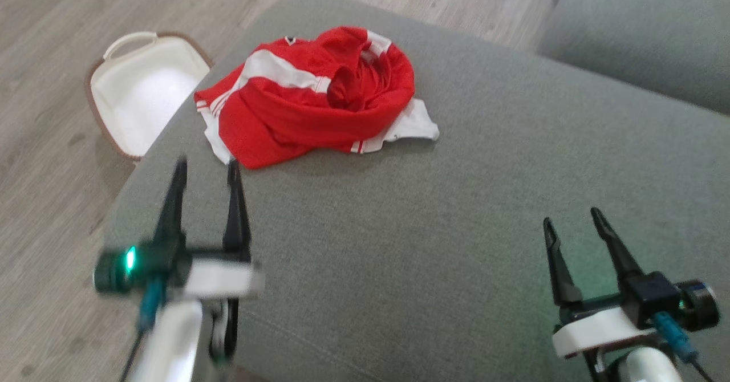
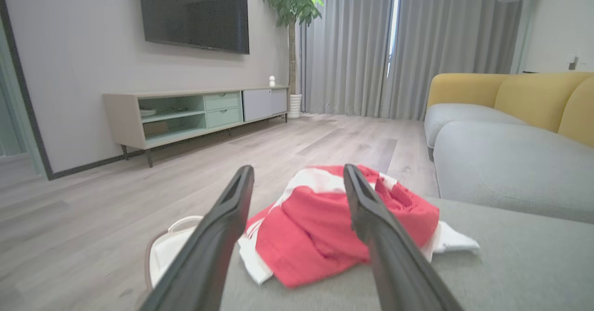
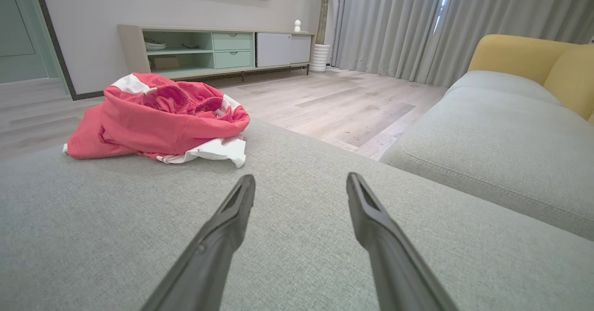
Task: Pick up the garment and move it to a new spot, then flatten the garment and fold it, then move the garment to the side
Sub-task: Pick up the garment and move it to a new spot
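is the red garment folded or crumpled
Crumpled: the garment lies in a bunched heap on the grey cushion, white edges poking out.

garment red w/ white stripes | cushion grey-green | basket white

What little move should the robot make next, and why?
Probably ease the open left pincer forward onto the near edge of the crumpled red and white garment. The garment lies unheld on the grey fabric cushion, just beyond that pincer's tips, while the right pincer sits farther away.
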